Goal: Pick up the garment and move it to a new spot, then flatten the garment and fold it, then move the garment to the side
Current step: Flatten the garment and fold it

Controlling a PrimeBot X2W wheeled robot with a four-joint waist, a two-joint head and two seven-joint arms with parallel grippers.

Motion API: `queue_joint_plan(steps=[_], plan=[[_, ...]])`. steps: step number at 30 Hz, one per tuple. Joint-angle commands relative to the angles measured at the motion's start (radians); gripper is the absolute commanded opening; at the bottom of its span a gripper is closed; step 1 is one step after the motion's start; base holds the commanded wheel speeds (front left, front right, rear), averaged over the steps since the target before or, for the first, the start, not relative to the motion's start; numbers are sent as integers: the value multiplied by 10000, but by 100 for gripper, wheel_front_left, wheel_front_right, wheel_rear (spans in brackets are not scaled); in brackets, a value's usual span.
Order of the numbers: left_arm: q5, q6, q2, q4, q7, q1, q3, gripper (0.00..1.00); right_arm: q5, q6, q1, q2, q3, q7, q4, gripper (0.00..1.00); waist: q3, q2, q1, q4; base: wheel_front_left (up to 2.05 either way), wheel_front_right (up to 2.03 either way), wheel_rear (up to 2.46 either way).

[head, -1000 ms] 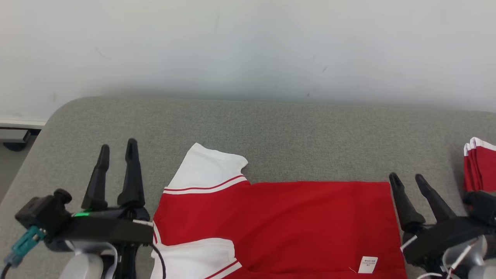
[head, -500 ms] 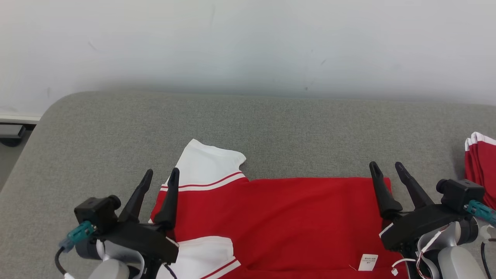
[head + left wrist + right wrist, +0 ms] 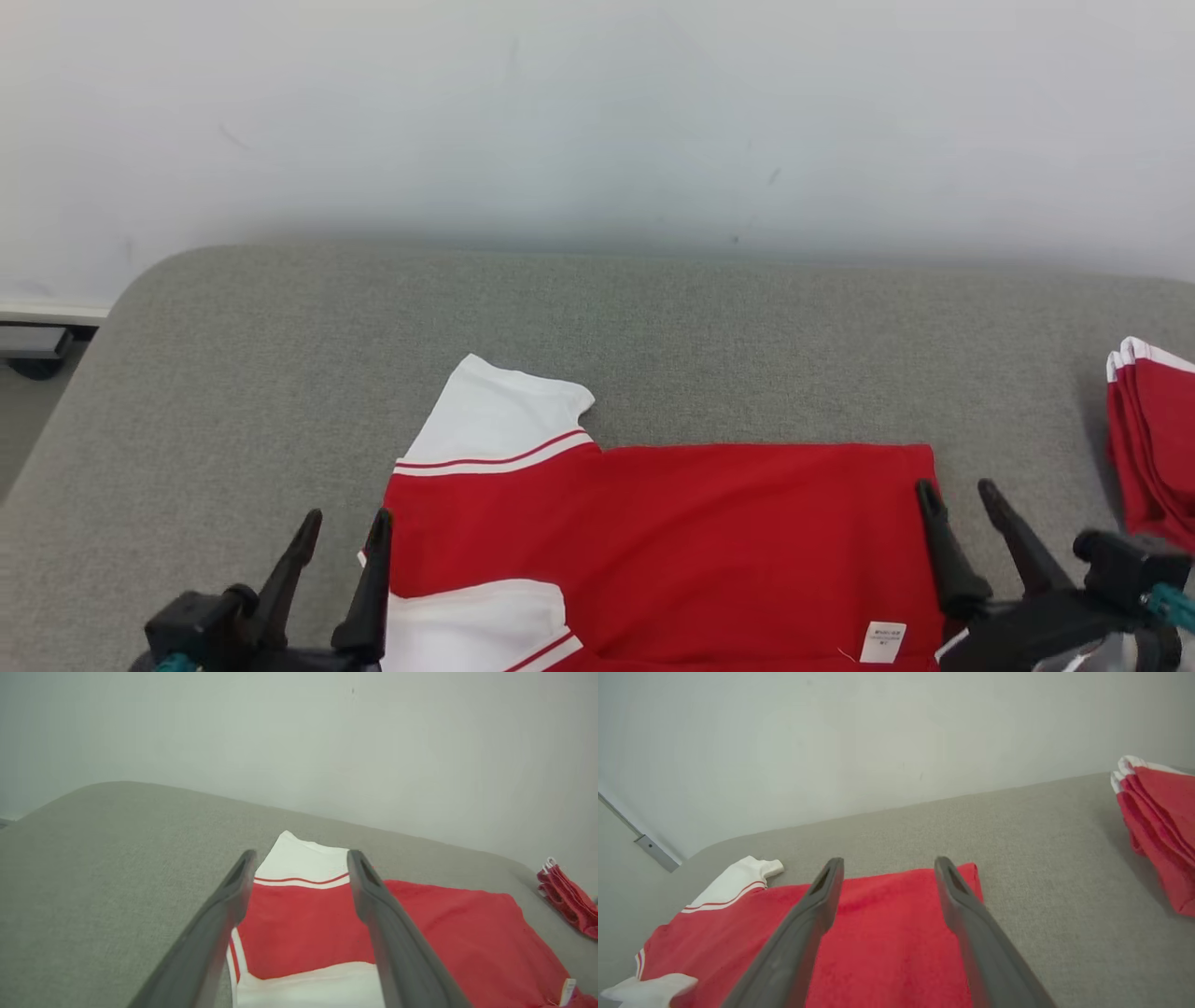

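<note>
Red cloth w/ white sleeves: garment [image 3: 709,532] lies spread on the grey padded table [image 3: 653,336], toward the near edge, body running left to right. Far sleeve [image 3: 495,411] sticks out toward the wall. Near sleeve [image 3: 476,621] is turned in over the red at near left. White label [image 3: 885,642] shows by the hem at near right.

L gripper [image 3: 346,513]: fingers wide, nothing between them, at the shoulder end of the garment. Inner finger is over the cloth edge, outer one over bare table. R gripper [image 3: 954,485]: fingers wide, empty, straddling the hem just near of the far right corner. Contact w/ cloth: none yet, both hover above it.

Judgement: garment looks flattened, fold only partly made (one sleeve in). One gripper at each end prob. so both ends can be pinched together and the cloth moves evenly, no skew. Jaws straddling the edges suit a pinch on a single edge, not a bunch of fabric.

Folded red/white stack [image 3: 1153,429] sits at far right, well apart from the work piece. Prob. the "side" spot for finished items, kept clear so folding doesn't drag it

Risk: grabbing two layers at the left end, near the tucked sleeve
</note>
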State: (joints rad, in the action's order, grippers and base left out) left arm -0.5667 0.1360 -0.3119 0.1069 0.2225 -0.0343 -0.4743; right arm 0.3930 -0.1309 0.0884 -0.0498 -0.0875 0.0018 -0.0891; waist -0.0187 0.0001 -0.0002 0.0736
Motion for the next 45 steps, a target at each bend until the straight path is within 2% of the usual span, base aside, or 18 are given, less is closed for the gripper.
queue_joint_plan(steps=[1, 6, 13, 22, 29, 37, 40, 45], plan=[[171, 76, -186, -397, -62, -261, 100, 100, -56, 6, -451, -25, -15, -13, 408, 100, 246, -1, 2, 218, 0, 0, 0], [298, 308, -526, -1194, -625, -109, -15, 100, 201, 6, -304, -37, 174, 81, 774, 100, 183, -1, 2, 309, 0, 0, 0], [276, 469, -649, -1587, -852, -11, -15, 100, -68, 6, -167, -26, -116, 245, 955, 100, 45, -1, 2, 457, 0, 0, 0], [133, 305, -722, -1540, -1149, -168, -152, 100, -205, 6, -97, -24, -533, 999, 871, 100, 18, -1, 2, 463, 0, 0, 0], [149, 51, -615, -1008, -2477, -1473, -617, 100, -541, 6, -777, -29, -1168, 3271, 562, 100, -49, -1, 2, 354, 0, 0, 0], [107, -224, 12, 788, -4830, -4094, -1165, 100, -1271, 6, -2658, -13, -2199, 6517, -45, 100, -446, -1, 2, 215, 0, 0, 0], [143, -307, 328, 1676, -5686, -5133, -1374, 100, -1645, 6, -3406, -24, -2294, 7328, -316, 100, -751, -1, 2, 187, 0, 0, 0], [66, -413, 692, 2823, -6354, -6368, -1414, 100, -1976, 6, -4312, -22, -2185, 8055, -703, 100, -1298, -1, 2, 104, 0, 0, 0]])
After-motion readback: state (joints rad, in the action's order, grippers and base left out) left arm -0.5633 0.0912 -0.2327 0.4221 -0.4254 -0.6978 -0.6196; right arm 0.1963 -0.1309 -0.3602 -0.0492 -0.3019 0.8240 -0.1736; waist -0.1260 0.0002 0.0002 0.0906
